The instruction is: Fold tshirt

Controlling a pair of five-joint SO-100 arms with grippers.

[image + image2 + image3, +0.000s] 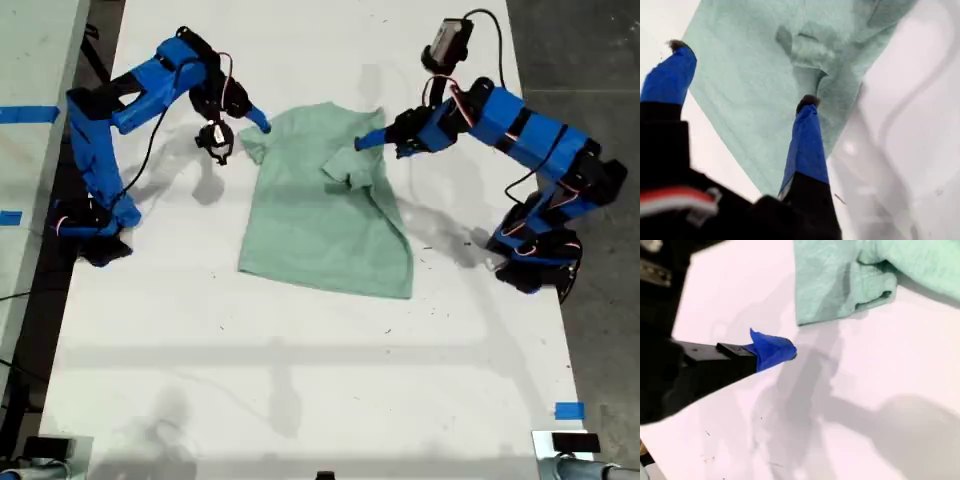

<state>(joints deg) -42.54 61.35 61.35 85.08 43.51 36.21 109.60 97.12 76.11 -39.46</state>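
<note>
Over the tshirt [320, 210], mid-surface between both arms, my first tool [742, 75] hangs with jaws wide and nothing in them. Risk here: a closing pinch could catch both layers of the tucked sleeve and drag the fold askew, or bunch the thin cloth. My second tool [780, 350] sits just off the other sleeve; only one finger shows, so I cannot tell its gap, and it could miss the edge. White surface [300, 380], smooth; grey floor [590, 60] beyond, blue tape [568, 410] marks

The tshirt [320, 205] lies on the table [300, 380], between both arms.
</note>
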